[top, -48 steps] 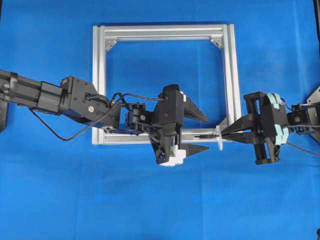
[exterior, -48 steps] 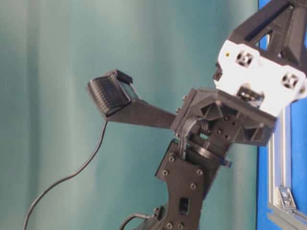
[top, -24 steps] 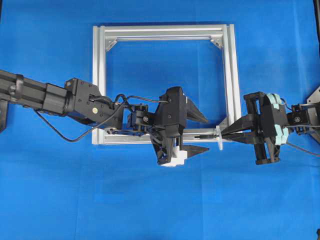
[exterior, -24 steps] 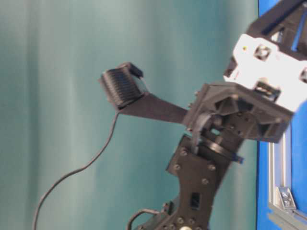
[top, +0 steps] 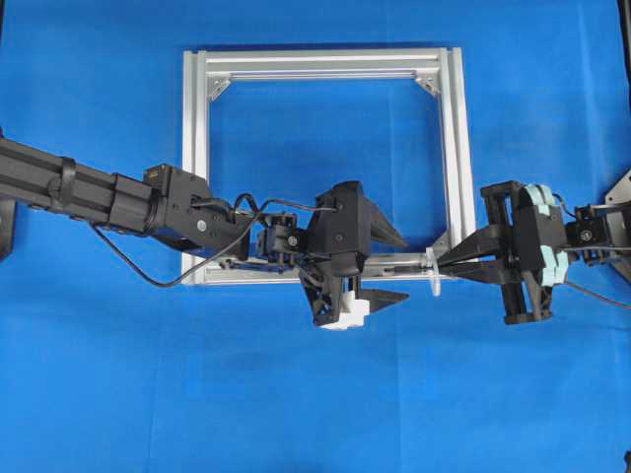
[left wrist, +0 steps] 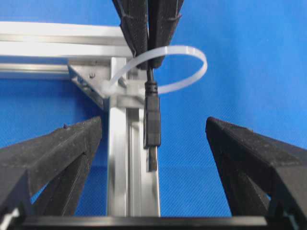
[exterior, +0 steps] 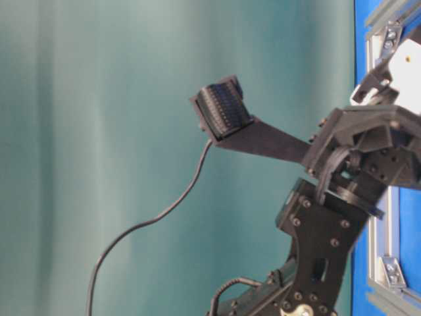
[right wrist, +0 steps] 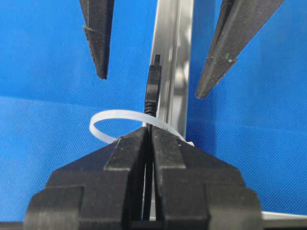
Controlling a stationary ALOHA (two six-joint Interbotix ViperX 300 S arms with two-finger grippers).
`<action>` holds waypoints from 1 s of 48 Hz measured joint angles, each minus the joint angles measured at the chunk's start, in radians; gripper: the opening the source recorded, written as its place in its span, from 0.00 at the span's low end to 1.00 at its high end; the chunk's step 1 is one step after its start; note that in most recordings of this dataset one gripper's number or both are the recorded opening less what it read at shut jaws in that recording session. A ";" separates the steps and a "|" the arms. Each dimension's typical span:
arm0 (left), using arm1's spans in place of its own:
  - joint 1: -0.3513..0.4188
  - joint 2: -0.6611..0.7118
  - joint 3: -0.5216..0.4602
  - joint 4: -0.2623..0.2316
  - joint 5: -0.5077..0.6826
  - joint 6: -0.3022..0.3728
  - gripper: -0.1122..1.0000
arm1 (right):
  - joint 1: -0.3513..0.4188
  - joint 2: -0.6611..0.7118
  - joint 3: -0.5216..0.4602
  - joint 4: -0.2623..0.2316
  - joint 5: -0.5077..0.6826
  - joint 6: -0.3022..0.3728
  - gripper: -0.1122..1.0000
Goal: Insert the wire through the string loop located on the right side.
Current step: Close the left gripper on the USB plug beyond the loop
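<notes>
**Plug Through the Loop, Left Jaws Spread to Either Side**

On the left of the overhead view, the left arm reached in across the blue table cover [top: 118, 394] toward the lower rail of the square aluminium frame [top: 193, 148]. Its left gripper [top: 392, 266] stood released, one finger inside the frame and the other outside it, the rail running between them. In the left wrist view those fingers [left wrist: 53, 153] flanked the rail and touched nothing.

Between them lay the plug end of the wire [left wrist: 151, 125], pointing toward the left gripper and lying along the rail. It had passed through the string loop [left wrist: 192, 57], a whitish translucent ring tied at the frame's lower right corner, beside a corner bracket [left wrist: 84, 79].

Further right, the right gripper [top: 441, 264] was clenched on the wire just behind the loop; the right wrist view showed its fingers [right wrist: 124, 163] pressed together around the cable, with the plug [right wrist: 152, 91] sticking out beyond the loop [right wrist: 103, 125].
</notes>
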State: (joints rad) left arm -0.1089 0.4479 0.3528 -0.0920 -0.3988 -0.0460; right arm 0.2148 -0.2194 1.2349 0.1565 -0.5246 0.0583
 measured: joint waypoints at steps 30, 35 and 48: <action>0.000 -0.002 0.000 -0.002 0.006 0.000 0.91 | 0.000 0.000 0.000 0.000 -0.002 0.000 0.07; 0.000 0.000 0.000 -0.002 0.006 0.000 0.91 | 0.000 0.000 0.000 0.002 0.000 0.000 0.07; 0.000 0.000 0.000 -0.002 0.015 0.002 0.89 | 0.000 0.000 0.000 0.002 0.000 0.000 0.07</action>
State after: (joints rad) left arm -0.1089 0.4479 0.3528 -0.0936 -0.3835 -0.0445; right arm 0.2148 -0.2194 1.2349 0.1580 -0.5246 0.0583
